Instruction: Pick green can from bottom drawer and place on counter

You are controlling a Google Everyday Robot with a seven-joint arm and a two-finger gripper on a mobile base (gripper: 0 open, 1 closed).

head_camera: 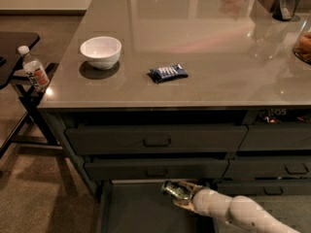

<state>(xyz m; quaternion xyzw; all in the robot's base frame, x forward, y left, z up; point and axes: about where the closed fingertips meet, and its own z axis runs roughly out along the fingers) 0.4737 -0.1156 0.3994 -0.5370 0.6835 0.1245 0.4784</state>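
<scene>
From where I stand, the bottom drawer (136,212) is pulled out at six o'clock, its flat dark floor open to view below the two handled drawers (156,141), which are shut. The pale arm (240,212) comes in low from five o'clock. That looks like the only way in under the overhanging drawer fronts.

The gripper (181,195) is at the back of the drawer, just under the second drawer front, and its fingers are closed on the green can (174,190), one above and one below. The can lies on its side across the grip, with its silver end turned toward nine o'clock. That hold suits a can that was lying flat in a shallow tray. I cannot tell whether the can has left the drawer floor.

In the shadow the can looks dull: a small metal cylinder with a bright rim and a muted green body, and any markings are hard to make out.

Up at twelve o'clock the glossy tabletop (209,38) waits. A white bowl (100,51) sits at its ten o'clock and a dark blue snack packet (168,73) lies near the front. The bare stretch toward two o'clock seems a good place to set the can down.
</scene>
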